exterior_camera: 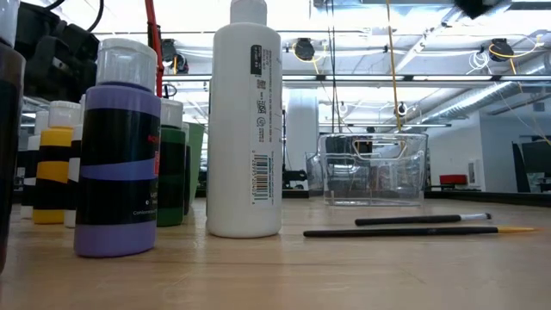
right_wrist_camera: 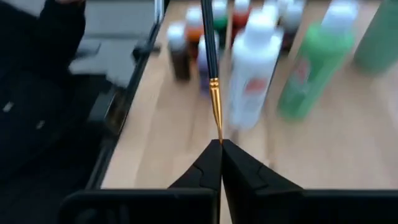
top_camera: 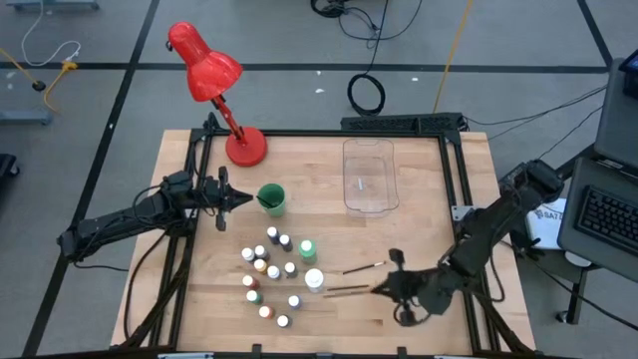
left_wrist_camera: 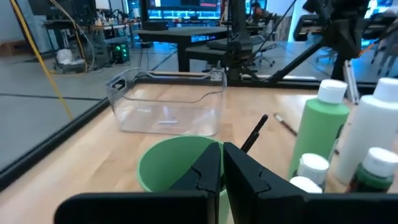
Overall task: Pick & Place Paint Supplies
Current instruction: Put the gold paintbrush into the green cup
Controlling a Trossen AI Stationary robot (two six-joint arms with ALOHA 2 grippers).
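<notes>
Gripping the bristle end of a thin dark paintbrush [right_wrist_camera: 210, 56], the right gripper [right_wrist_camera: 221, 144] is raised above the front right of the tabletop [top_camera: 199, 299], its fingers [right_wrist_camera: 205, 168] pressed together on the brush tip. Another brush [top_camera: 344, 290] lies on the wood just right of the white bottle [top_camera: 314, 281], and a third brush [top_camera: 364, 266] lies close behind it. The green bottle [top_camera: 307, 249] stands beside the white one, with the small white-capped paint bottles [top_camera: 267, 274] clustered to their left. The left gripper [top_camera: 239, 199] hangs just beside the green cup [top_camera: 271, 198], fingers [left_wrist_camera: 245, 174] closed and holding nothing. A brush handle [left_wrist_camera: 255, 132] rises from the cup. The clear bin [top_camera: 370, 176] stands at the back, a red lamp [top_camera: 204, 65] at the back left corner.
</notes>
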